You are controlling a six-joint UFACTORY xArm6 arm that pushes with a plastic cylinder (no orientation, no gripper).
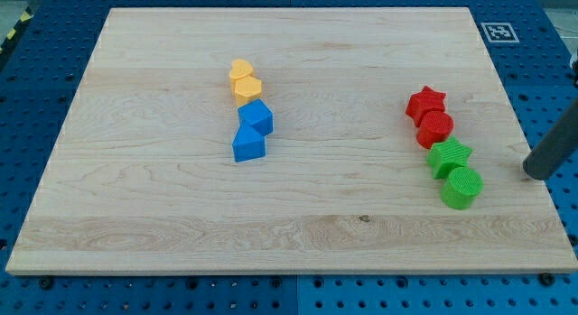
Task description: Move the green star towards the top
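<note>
Rod end first: my tip [533,174] rests near the tabletop [163,216] edge at the view's right, with no fingers to open or close. Just toward the view's left of it sits the green star [449,157], touching the green cylinder [461,188] below and the red cylinder [435,128] above, under a red star [425,103]. Far leftward lie two yellow blocks [244,81] and two blue blocks [252,131].

Just 1 view here, looking down steeply from beyond the table's [298,225] bottom edge, facing its far edge, set back enough to take in nearly the whole top.
</note>
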